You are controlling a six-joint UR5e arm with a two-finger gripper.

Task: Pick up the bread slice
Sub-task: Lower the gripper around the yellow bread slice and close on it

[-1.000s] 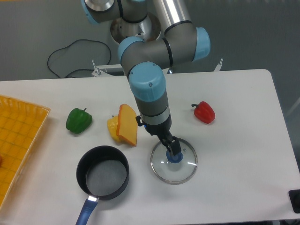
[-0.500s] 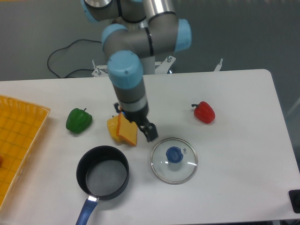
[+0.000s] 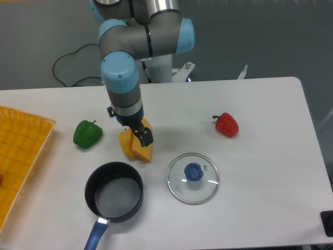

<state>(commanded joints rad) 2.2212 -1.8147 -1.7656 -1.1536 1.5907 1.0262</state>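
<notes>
Pincer (image 3: 144,138), grip state unclear, sits directly over the bread slice (image 3: 143,153).

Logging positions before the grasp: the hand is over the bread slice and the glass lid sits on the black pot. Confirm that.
Not quite. The camera view shows the glass lid lying on the table right of the black pot, not on it. The hand is over the bread slice.
</notes>
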